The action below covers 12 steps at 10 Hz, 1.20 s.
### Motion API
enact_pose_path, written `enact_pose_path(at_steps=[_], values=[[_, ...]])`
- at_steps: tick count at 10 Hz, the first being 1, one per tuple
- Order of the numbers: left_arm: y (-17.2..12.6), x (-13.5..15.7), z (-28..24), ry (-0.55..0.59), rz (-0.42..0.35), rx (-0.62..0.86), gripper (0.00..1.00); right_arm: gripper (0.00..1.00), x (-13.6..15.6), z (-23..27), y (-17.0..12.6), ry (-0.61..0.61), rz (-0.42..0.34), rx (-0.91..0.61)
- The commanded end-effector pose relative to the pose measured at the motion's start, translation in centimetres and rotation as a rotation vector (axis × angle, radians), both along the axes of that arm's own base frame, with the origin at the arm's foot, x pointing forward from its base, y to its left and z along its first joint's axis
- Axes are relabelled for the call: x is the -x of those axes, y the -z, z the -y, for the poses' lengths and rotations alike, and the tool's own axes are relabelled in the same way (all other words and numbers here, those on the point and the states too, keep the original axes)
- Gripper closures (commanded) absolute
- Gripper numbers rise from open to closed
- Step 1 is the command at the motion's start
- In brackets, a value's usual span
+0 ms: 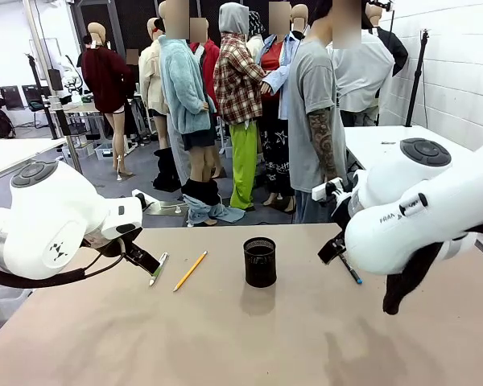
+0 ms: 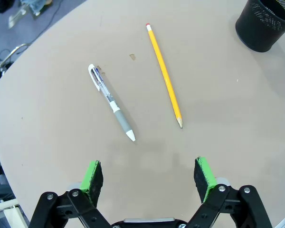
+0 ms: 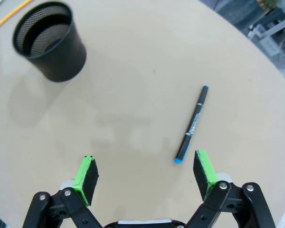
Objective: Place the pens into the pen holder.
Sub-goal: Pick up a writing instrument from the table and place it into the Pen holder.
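A pale tan counter (image 1: 225, 338) runs across to a person (image 1: 312, 112) in a grey shirt standing at its far edge, with a workshop floor behind. The left gripper (image 2: 149, 173) hangs above the counter, its green pads spread wide with only bare surface between them. Just beyond its fingertips the silver-white pen (image 2: 111, 102) lies flat. Beside it, and apart from it, lies the yellow-orange pencil (image 2: 164, 76), its sharpened point toward the gripper. The right gripper (image 3: 145, 171) is spread just as wide and holds nothing. The dark pen (image 3: 192, 124), blue at both ends, lies flat with its near end close to one pad. The pen holder (image 1: 260, 262) stands upright near the counter's middle, between the pencil and the dark pen, with all three pens lying outside it.
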<state>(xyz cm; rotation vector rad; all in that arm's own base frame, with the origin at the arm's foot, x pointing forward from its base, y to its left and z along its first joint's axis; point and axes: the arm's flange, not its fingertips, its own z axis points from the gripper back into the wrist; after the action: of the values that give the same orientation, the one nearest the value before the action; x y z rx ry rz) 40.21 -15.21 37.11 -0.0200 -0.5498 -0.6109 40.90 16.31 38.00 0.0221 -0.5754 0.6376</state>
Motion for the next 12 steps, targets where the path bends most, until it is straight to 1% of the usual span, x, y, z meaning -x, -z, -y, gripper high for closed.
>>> enact_pose_path(at_steps=[1, 2, 3, 4, 5, 6, 8, 12], values=[[0.0, 0.0, -0.1, -0.003, 0.000, 0.002, 0.00, 0.00, -5.0, -0.2, -0.9, 0.036, -0.040, 0.017], [0.0, 0.0, -0.1, -0.003, 0.000, 0.002, 0.00, 0.00, -6.5, -0.5, -1.3, 0.041, -0.065, 0.034], [0.0, 0.0, -0.1, -0.003, 0.000, 0.002, 0.00, 0.00, -8.5, -0.7, -1.4, 0.061, -0.108, 0.092], [0.0, 0.0, -0.1, -0.003, 0.000, 0.002, 0.00, 0.00, -10.1, -0.7, -1.1, 0.072, -0.141, 0.132], [0.0, 0.0, -0.1, -0.003, 0.000, 0.002, 0.00, 0.00, -11.5, -0.8, -0.4, 0.067, -0.195, 0.149], [0.0, 0.0, -0.1, -0.003, 0.000, 0.002, 0.00, 0.00, -12.3, -0.6, 0.3, 0.081, -0.216, 0.169], [0.0, 0.0, -0.1, -0.003, 0.000, 0.002, 0.00, 0.00, -12.9, -0.4, 1.8, 0.080, -0.278, 0.174], [0.0, 0.0, -0.1, -0.003, 0.000, 0.002, 0.00, 0.00, -14.0, 1.4, 5.1, 0.159, -0.350, 0.174]])
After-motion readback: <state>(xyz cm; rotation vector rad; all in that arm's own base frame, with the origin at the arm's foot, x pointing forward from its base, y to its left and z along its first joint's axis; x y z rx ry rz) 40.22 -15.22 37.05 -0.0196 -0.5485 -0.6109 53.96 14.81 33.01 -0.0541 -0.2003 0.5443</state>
